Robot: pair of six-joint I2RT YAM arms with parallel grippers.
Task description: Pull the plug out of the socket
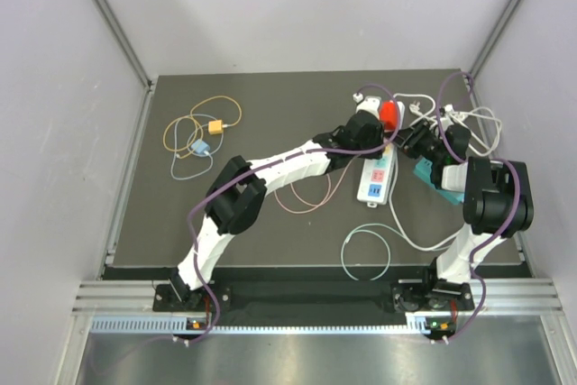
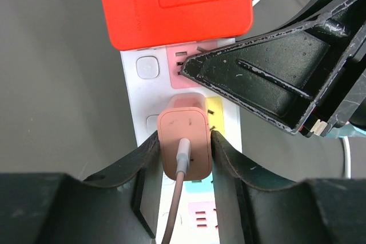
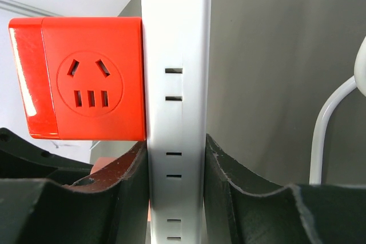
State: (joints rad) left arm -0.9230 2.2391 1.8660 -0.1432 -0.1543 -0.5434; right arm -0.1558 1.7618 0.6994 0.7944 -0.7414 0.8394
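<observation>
1 power strip [image 2: 134,101], 1 pink plug [image 2: 186,141], 1 red adapter [image 2: 171,4]. So the left gripper [image 2: 184,144] pinches the pink plug's sides, and the right gripper [image 3: 176,150] clamps the power strip.

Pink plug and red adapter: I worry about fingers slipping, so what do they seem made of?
The pink plug looks like matte moulded plastic: even colour, rounded edges, faint scuffs, no glare. The red adapter seems glossier plastic, with a bright reflection along its side in the right wrist view. Look alone cannot confirm either.

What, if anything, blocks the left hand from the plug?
Probably yes: nothing blocks the left hand. Its fingers clasp the plug; the right hand grips the strip beside it, off the plug.
</observation>
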